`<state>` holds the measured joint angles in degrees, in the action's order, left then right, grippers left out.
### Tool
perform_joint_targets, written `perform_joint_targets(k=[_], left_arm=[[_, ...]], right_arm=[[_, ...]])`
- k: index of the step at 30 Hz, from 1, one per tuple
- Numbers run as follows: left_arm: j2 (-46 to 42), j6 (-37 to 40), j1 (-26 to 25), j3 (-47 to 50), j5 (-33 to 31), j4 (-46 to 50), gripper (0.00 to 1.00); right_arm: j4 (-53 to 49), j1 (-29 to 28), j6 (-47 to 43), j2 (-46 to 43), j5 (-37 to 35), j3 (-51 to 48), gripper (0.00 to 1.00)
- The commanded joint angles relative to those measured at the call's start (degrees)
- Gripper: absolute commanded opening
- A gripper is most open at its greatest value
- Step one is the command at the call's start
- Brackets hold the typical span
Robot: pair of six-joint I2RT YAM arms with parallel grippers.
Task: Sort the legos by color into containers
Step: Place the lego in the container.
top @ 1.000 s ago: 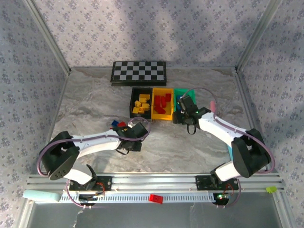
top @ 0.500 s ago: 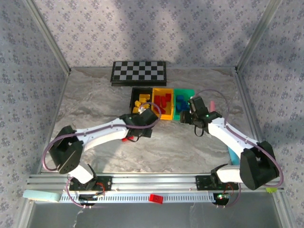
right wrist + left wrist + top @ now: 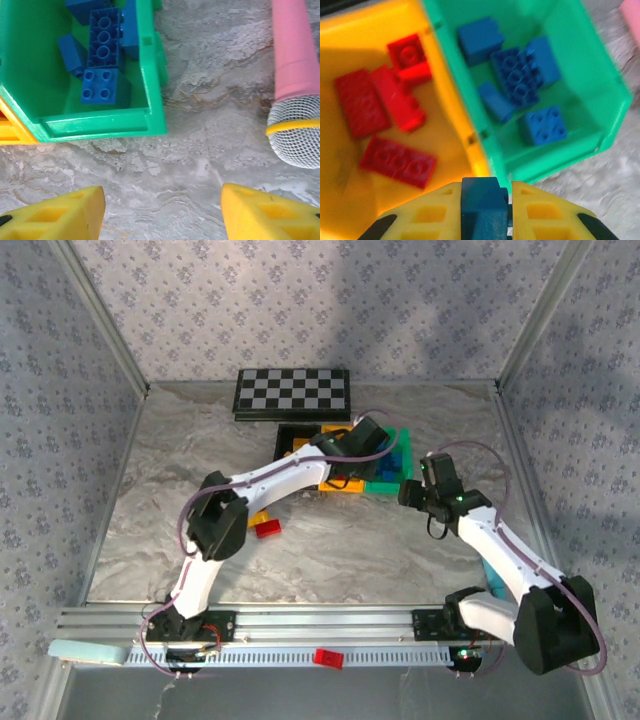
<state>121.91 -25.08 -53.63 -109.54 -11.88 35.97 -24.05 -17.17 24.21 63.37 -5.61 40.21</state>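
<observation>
Left tool (image 3: 486, 188) around small dark-blue lego (image 3: 480, 207)

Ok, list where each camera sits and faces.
Top external: above and behind the bases, facing down on the grey marbled table; left arm, right arm show.
Left wrist: wrist-mounted, looks down into yellow open-top plastic bin and green open-top plastic bin; left pincer shut on a small blue studded plastic brick.
Right wrist: wrist-mounted, looks down at table and pink-handled mesh-headed microphone; right pincer open.
Shared: both wrist views hold the green bin.
</observation>
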Motion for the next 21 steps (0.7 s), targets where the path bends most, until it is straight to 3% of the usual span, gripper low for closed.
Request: perform_joint_targets(k=[1,6,9,11,15,21], left_arm=[[5.8,3.6,0.4,-11.2,3.0,4.2,0.21],[18.3,5.1,0.8,-31.4,4.1,11.4,0.26],[23.7,5.0,1.5,-39.9,4.5,14.7,0.54],[24.9,4.5,2.2,-42.7,5.3,17.0,0.63],[20.0,5.6,2.2,-37.5,4.3,16.4,0.67],[4.5,7.4,3.1,-15.8,0.7,7.6,0.71]], right_arm=[[-2.7,0.9,1.0,-2.3,2.1,-1.3,0.65],[-3.8,1.0,1.1,-4.4,2.7,-1.8,0.65],[-4.6,0.9,1.1,-5.0,3.4,-1.5,0.65],[-4.9,0.8,1.0,-5.4,3.8,-1.5,0.65],[-5.3,0.5,1.5,-5.1,3.5,-1.7,0.65],[-4.3,-2.4,3.0,-2.9,3.9,-0.6,0.65]])
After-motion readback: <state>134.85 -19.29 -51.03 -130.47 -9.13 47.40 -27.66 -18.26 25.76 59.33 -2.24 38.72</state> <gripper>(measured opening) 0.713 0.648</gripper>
